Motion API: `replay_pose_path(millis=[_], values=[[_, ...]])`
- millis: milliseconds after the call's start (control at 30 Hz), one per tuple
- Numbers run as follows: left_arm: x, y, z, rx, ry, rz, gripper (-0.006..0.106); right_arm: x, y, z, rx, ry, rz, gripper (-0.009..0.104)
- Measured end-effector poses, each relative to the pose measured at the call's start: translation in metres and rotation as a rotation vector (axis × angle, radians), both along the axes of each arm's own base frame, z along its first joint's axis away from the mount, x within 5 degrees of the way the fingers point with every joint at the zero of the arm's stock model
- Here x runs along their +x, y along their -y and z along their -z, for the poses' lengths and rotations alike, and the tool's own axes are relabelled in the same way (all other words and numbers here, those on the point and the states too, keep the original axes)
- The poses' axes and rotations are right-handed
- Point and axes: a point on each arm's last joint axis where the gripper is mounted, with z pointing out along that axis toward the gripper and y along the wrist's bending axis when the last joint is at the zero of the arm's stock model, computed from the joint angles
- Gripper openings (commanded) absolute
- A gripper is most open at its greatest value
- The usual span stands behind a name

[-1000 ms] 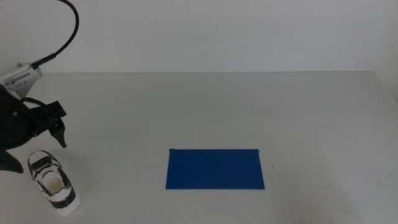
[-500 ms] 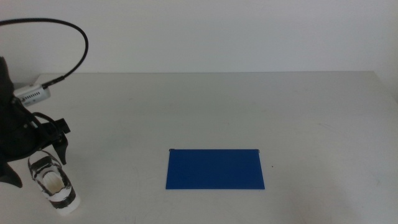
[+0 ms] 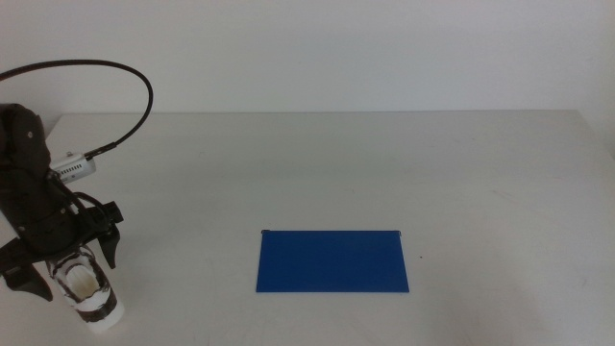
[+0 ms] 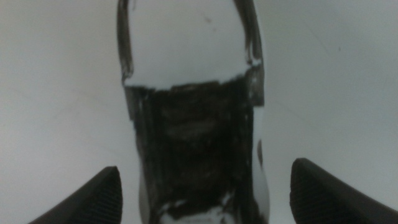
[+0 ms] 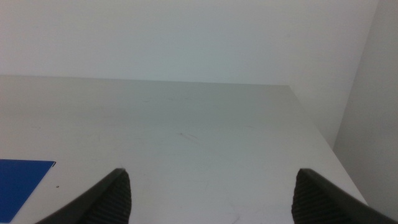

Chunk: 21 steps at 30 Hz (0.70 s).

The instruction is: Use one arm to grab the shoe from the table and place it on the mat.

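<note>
The white shoe (image 3: 88, 291) with black trim lies on the table (image 3: 384, 163) at the front left, toe pointing toward the camera. The left arm (image 3: 29, 192) stands over it, and my left gripper (image 3: 67, 264) is open, one jaw on each side of the shoe's far half, not closed on it. In the left wrist view the shoe (image 4: 193, 137) fills the gap between the open left gripper's (image 4: 205, 190) jaws. The dark-blue mat (image 3: 332, 261) lies flat in the front middle, empty. My right gripper (image 5: 211, 196) is open and empty, out of the middle view.
A black cable (image 3: 115, 72) loops above the left arm. The table's right edge (image 5: 317, 130) and a corner of the mat (image 5: 22, 180) show in the right wrist view. A pale wall rises behind the table.
The left arm has moved right and down over the shoe, so its open jaws now straddle it. The shoe and mat have not moved.
</note>
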Motion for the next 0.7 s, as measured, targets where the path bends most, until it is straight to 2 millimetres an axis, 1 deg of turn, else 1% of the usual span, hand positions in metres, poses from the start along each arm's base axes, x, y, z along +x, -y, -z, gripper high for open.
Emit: replay_pose_path(millis=[133,200,300,400,633,700], values=[[0.0027,-0.0001,0.0022,0.001,0.014,0.0,0.089,0.0,0.0,0.0,0.0,0.0,0.0,0.066],[0.0041,-0.0002,0.0043,0.001,0.016,-0.001,0.085,0.0,0.0,0.0,0.0,0.0,0.0,0.066],[0.0055,-0.0003,0.005,0.002,0.028,0.006,0.076,0.0,0.0,0.0,0.0,0.0,0.0,0.066],[0.0055,-0.0003,0.0052,0.002,0.027,0.008,0.062,0.0,0.0,0.0,0.0,0.0,0.0,0.066],[0.0049,-0.0003,0.0049,0.002,0.017,0.01,0.024,0.0,0.0,0.0,0.0,0.0,0.0,0.066],[0.0033,-0.0002,0.0039,0.001,0.004,0.011,0.016,0.0,0.0,0.0,0.0,0.0,0.0,0.066]])
